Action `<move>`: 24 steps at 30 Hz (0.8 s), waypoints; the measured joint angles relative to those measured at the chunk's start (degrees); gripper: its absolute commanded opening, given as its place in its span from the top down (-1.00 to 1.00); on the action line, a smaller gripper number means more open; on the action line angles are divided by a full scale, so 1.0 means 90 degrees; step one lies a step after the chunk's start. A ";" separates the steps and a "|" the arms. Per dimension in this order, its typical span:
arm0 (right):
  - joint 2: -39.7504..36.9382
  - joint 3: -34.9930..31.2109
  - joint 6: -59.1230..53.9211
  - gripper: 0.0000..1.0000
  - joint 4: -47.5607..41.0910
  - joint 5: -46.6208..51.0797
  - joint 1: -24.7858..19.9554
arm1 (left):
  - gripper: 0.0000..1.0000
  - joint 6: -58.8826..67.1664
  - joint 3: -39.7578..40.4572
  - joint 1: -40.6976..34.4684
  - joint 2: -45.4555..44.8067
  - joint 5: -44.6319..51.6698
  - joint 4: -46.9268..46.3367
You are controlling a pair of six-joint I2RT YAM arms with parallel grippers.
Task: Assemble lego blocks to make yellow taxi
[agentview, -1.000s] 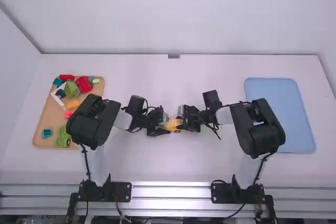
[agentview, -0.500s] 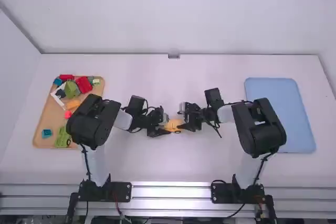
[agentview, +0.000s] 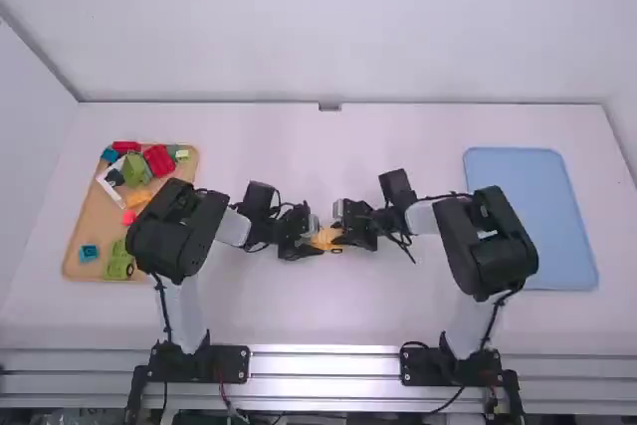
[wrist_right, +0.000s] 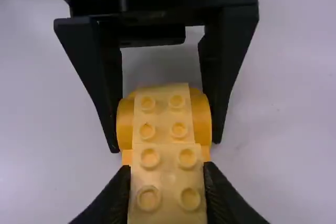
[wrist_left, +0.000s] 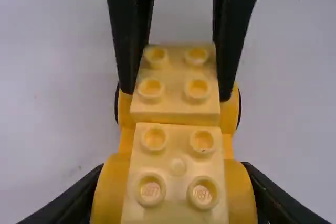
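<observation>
Near the tabletop's left edge, a tan tray holds red, green, blue, white and yellow blocks; a pale-blue tray lies near the right edge. Between them, a yellow plastic brick car points studs up, long axis left to right. The left end effector clamps its body, the right end effector its pale-yellow studded brick.

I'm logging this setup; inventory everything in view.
Pale blocks: two, light yellow, on base
Wheeled base: one, yellow, central
Loose blocks: several, mixed colours, left tray
Left tray: one, tan, table's left
Flat tray: one, blue, table's right
Table: one, white, centre
Metal rails: several, silver, near edge
Walls: three, white, around
Left arm, right arm: two, black-white, near edge
Left claw: one, black, on base
Right claw: one, black, on pale block
</observation>
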 measured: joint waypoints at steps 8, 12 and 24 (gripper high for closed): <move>0.0000 0.0000 -0.0228 -0.17 0.0005 0.0034 0.0019 | 0.32 -0.0005 0.0002 0.0000 0.0000 0.0005 -0.0005; 0.0000 0.0007 -0.0248 -0.34 -0.0007 0.0041 0.0051 | 0.33 -0.0010 0.0002 0.0000 0.0000 0.0005 -0.0010; -0.0483 0.0112 -0.0695 1.00 -0.0355 -0.0935 -0.0464 | 0.34 -0.0029 0.0000 0.0000 0.0000 0.0005 0.0002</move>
